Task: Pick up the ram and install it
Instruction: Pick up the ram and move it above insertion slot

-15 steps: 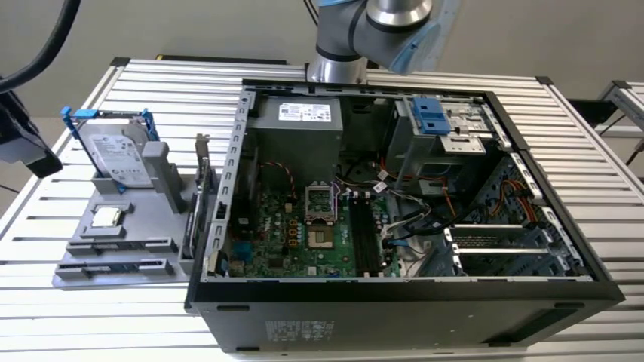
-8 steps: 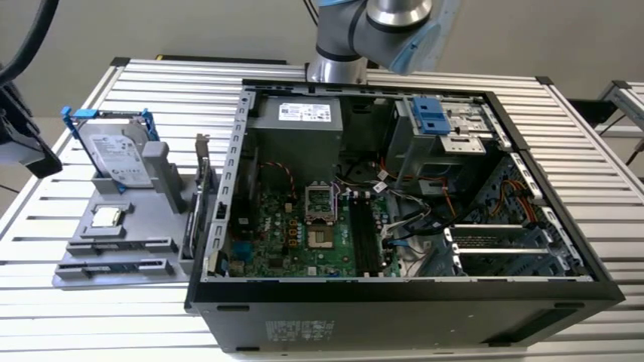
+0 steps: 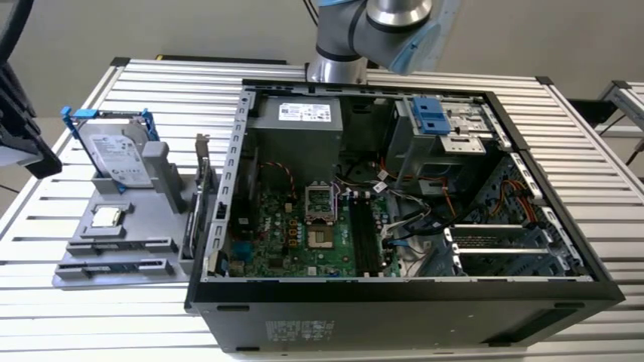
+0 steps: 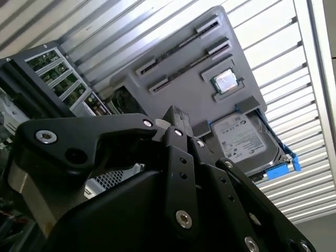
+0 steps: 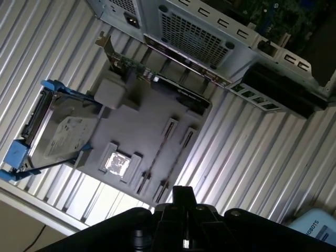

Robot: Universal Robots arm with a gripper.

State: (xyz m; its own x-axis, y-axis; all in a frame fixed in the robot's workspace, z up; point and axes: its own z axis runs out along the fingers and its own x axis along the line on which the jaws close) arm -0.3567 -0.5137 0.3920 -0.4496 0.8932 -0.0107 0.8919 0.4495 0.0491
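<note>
Dark ram [image 4: 185, 63], grey tray [image 5: 147, 110] — blue HDD frame [image 5: 16, 153].

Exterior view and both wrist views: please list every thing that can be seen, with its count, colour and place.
table: one, silver, slatted, under everything
computer case: one, black, open, mid-table
holder: one, grey, at the exterior view's left of the case
hard drive: one, silver in a blue frame, upright at the holder's back
processor chip: one, silver, flat on the holder
expansion card: one, dark with a metal bracket, upright between holder and case
ram: dark, in the holder's front slots; count unclear
robot arm: one, silver, behind the case
gripper: one, black, above the holder
</note>
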